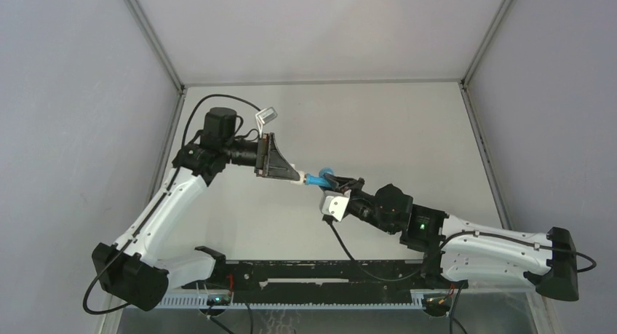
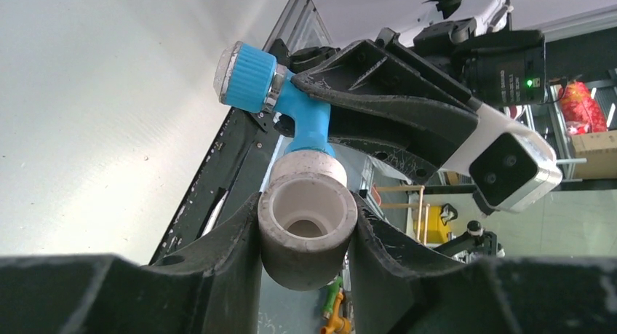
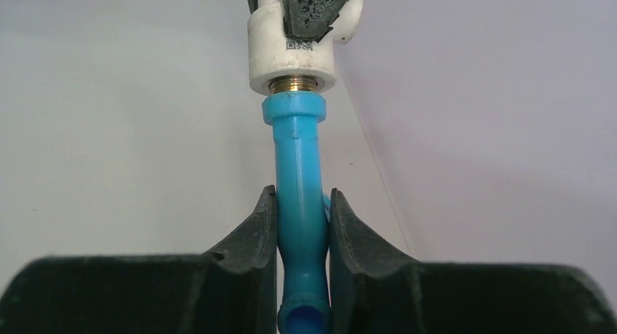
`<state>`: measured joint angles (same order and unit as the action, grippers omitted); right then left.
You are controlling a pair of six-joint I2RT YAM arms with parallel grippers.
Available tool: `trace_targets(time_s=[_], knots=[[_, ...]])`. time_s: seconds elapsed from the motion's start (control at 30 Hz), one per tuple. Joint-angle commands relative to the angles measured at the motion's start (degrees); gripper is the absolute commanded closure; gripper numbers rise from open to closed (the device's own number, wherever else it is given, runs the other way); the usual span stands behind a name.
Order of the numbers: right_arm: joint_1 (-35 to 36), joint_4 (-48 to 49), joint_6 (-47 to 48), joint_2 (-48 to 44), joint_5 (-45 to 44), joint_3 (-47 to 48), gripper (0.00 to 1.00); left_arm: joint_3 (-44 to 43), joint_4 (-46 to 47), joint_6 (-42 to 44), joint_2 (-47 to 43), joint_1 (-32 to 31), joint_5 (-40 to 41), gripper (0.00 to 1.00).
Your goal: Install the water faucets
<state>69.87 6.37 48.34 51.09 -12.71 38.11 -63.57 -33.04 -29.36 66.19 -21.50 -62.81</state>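
Observation:
The blue faucet (image 1: 319, 179) is held in mid-air between my two grippers. My right gripper (image 3: 303, 203) is shut on the faucet's blue body (image 3: 298, 196). Its brass thread meets the white fitting (image 3: 292, 54) straight ahead. My left gripper (image 2: 305, 236) is shut on that white cylindrical fitting (image 2: 305, 228), whose open bore faces the camera. Behind it the faucet's ribbed blue knob (image 2: 249, 78) and blue neck show, with the right gripper's black fingers (image 2: 378, 86) on it. In the top view the left gripper (image 1: 295, 175) and right gripper (image 1: 336, 181) meet nose to nose above the table's middle.
The grey table (image 1: 378, 130) lies under the arms, walled left, right and back. A black rail (image 1: 313, 272) runs along the near edge. A camera sits on a bracket by the left wrist.

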Motion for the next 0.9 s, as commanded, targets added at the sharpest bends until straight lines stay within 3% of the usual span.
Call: trace_targets(time_s=[0.0, 0.17, 0.23, 0.3, 0.43, 0.57, 0.7, 0.87], knots=[[-0.1, -3.1, -9.5, -2.8, 4.3, 4.1, 1.00, -3.1, 1.2, 3.8, -2.3, 0.0, -2.6, 1.00], [-2.1, -10.1, -20.6, -3.0, 9.8, 8.5, 1.00, -3.1, 5.2, 5.2, -3.3, -0.4, -2.3, 1.00], [-5.8, -14.4, -27.8, -2.4, 16.2, 11.7, 1.00, -3.1, 6.5, 7.4, -4.4, -1.0, -1.2, 1.00], [-11.5, -17.8, -37.4, -1.7, 25.8, 14.3, 1.00, -2.6, 8.5, 10.3, -5.8, -1.7, -0.8, 1.00], [-26.0, -18.9, -55.1, 1.7, 55.9, 17.8, 1.00, 0.3, 15.3, 13.3, -9.0, -2.4, -0.2, 1.00], [-34.0, -15.6, -71.2, 7.0, 72.4, 19.6, 1.00, 2.4, 23.0, 12.1, -9.7, -2.5, -0.9, 1.00], [-35.7, -10.7, -83.9, 12.5, 83.0, 19.5, 1.00, 3.8, 27.8, 10.1, -9.1, -2.8, -1.5, 1.00], [-36.8, 10.0, -107.7, 16.7, 88.8, 16.2, 1.00, 4.4, 29.8, 9.7, -9.5, -2.9, 0.6, 1.00]])
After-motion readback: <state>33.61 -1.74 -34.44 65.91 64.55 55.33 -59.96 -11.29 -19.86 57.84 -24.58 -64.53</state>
